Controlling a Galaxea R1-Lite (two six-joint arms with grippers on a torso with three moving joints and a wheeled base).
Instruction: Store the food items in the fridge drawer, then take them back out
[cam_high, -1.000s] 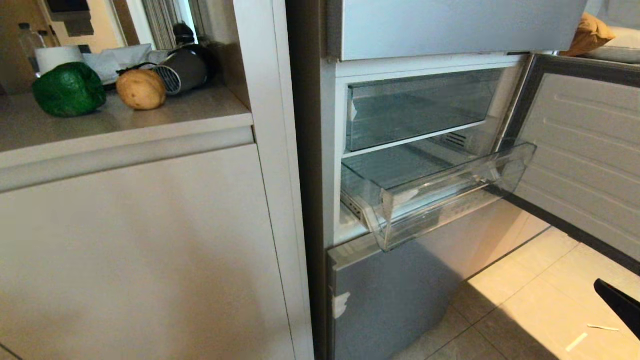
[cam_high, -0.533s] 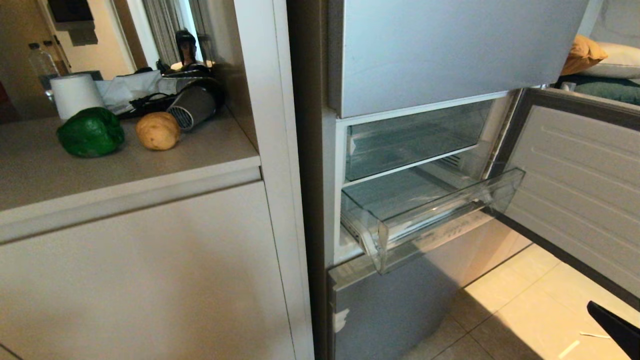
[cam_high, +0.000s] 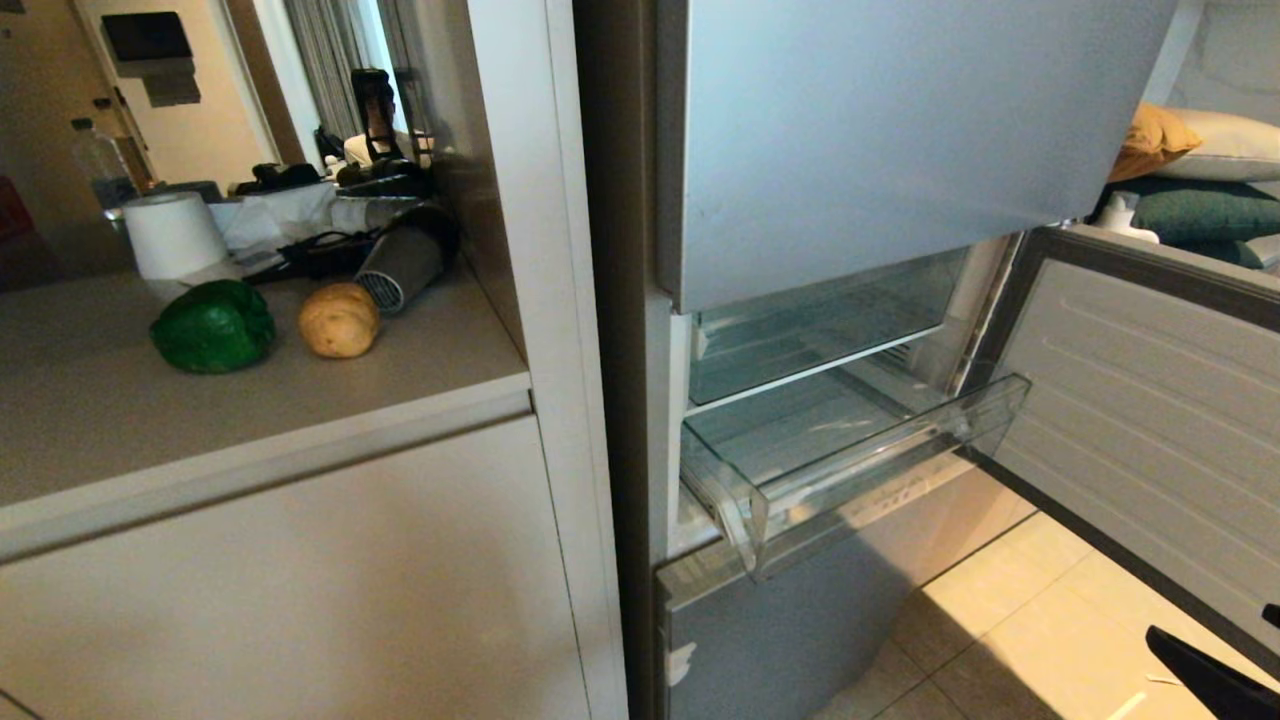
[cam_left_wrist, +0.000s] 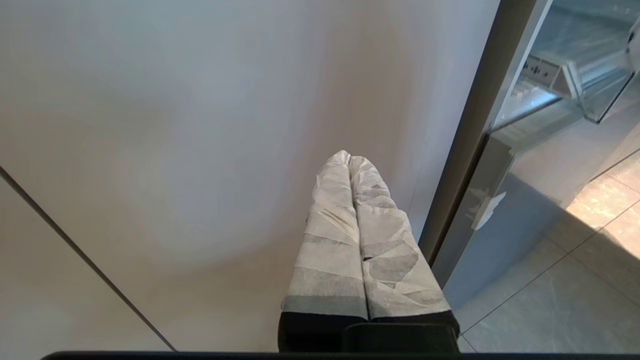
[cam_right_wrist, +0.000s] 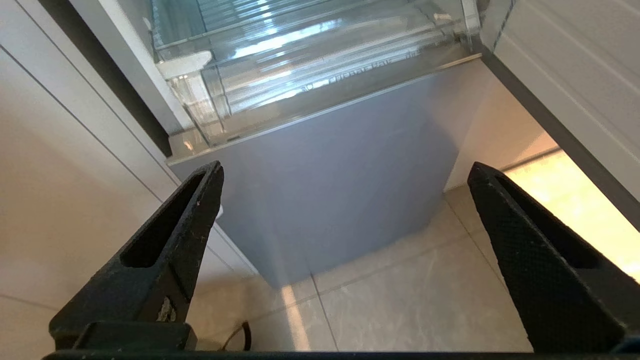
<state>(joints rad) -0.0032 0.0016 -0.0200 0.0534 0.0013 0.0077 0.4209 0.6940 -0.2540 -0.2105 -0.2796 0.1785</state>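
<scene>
The food items sit side by side on the counter at the left: a dark-green bell pepper and a tan-brown bun-like lump. The clear fridge drawer is pulled out of the fridge and holds nothing; its front wall also shows in the right wrist view. My right gripper is open and empty, low over the floor tiles in front of the lower fridge panel; one black finger pokes into the head view's bottom right. My left gripper is shut, its white-wrapped fingers facing the cabinet front.
A grey hair dryer and a paper roll lie behind the food on the counter. The open fridge door stands at the right of the drawer. A silver-blue panel hangs above the drawer.
The whole head view has shifted: counter, food and drawer sit lower in the picture, so the camera has risen. The right finger tip shows lower at the corner. The food has not moved.
</scene>
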